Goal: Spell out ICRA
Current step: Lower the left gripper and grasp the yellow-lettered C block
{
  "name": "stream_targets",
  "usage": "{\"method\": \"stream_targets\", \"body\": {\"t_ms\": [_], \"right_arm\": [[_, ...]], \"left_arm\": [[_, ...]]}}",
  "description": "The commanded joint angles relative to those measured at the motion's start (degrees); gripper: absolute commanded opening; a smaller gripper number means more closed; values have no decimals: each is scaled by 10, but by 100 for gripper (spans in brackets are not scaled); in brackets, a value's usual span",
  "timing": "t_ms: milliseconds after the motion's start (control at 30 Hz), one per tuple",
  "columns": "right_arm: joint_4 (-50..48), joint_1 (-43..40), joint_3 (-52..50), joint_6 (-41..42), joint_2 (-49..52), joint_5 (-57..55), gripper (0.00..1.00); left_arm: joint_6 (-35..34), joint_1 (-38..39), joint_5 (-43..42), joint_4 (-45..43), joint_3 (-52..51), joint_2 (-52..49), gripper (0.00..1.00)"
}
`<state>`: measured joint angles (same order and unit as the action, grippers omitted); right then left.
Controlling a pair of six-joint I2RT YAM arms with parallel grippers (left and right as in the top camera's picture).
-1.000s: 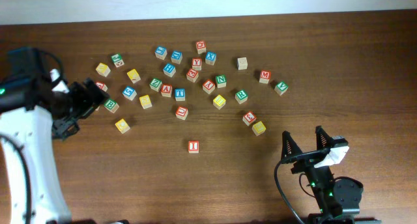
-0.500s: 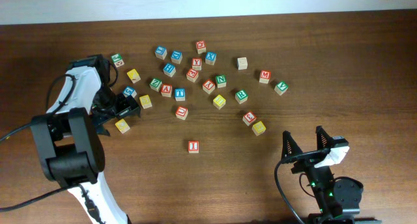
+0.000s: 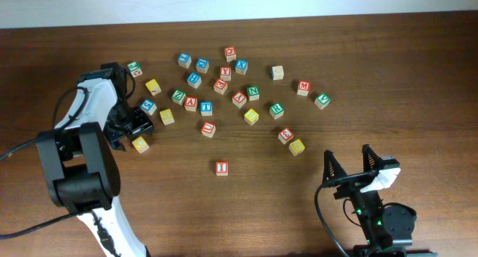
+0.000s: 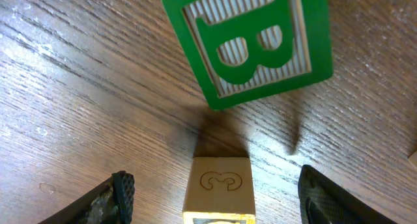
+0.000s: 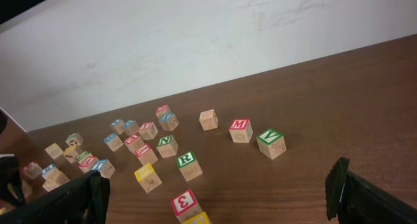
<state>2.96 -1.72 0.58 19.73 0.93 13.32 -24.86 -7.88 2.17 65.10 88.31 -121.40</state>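
The red I cube stands alone at mid-table. The green R cube lies right of the cluster and also shows in the right wrist view. The red A cube sits in the cluster. My left gripper is open low over the table's left. In the left wrist view its fingers straddle a yellow-topped cube without touching it. The letter on its top is not readable. This cube shows in the overhead view. My right gripper is open and empty near the front right.
A green B cube lies just beyond the yellow-topped cube. Many other letter cubes are scattered across the far half of the table, among them a red 3 cube and a yellow cube. The back wall is white.
My left arm swung in from the left edge and brought its open gripper down around the yellow-topped cube beside the green B. The right arm has not moved.
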Motion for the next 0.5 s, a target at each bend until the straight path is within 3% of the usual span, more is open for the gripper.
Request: {"method": "stream_targets", "body": {"t_ms": [0, 133, 367, 467], "right_arm": [[3, 2, -3, 1, -2, -5, 98], [3, 2, -3, 1, -2, -5, 98], [3, 2, -3, 1, -2, -5, 98], [3, 2, -3, 1, -2, -5, 98]], "left_arm": [[-1, -2, -25, 4, -4, -5, 70], [-1, -2, -28, 2, -4, -5, 51], [-1, -2, -28, 1, -4, -5, 36], [-1, -2, -28, 0, -4, -5, 36]]}}
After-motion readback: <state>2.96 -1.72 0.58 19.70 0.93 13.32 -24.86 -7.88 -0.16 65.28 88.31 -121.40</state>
